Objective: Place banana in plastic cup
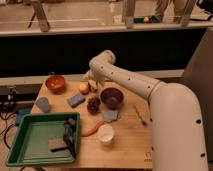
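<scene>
My gripper [92, 81] hangs from the white arm [125, 77] at the back of the wooden table [127, 140], just behind an apple [84, 88]. A small pale yellow shape right at the gripper may be the banana [91, 86]; I cannot tell if it is held. A blue plastic cup [43, 104] stands at the table's left edge. A white cup [105, 133] stands near the front middle.
On the table are an orange bowl [55, 83], a blue sponge [76, 99], a dark knobbly object [93, 104], a dark purple bowl [111, 97], a grey cloth [110, 115] and an orange stick-shaped item [91, 130]. A green tray [20, 145] holding small items sits front left.
</scene>
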Robot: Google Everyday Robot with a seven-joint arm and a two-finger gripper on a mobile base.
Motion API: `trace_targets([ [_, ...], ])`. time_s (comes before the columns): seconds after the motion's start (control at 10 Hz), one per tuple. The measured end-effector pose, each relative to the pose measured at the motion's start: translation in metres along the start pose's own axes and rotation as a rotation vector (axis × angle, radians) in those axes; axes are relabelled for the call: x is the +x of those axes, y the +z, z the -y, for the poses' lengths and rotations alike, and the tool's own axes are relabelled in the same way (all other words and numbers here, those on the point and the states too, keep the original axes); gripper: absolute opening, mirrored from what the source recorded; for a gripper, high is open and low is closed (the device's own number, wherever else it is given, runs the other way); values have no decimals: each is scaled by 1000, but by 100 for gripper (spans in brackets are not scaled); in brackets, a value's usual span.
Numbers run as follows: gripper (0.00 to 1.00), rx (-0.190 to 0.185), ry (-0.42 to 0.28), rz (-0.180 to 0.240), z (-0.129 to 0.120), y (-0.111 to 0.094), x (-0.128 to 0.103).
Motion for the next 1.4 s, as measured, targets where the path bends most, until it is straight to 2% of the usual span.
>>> trace_targets([
  [0.3, 80, 10, -18, 11, -4, 10, 5],
  [0.8, 80, 14, -43, 54, -6, 34, 4],
  [1.4, 80, 31, -47, 76, -3, 48, 6],
])
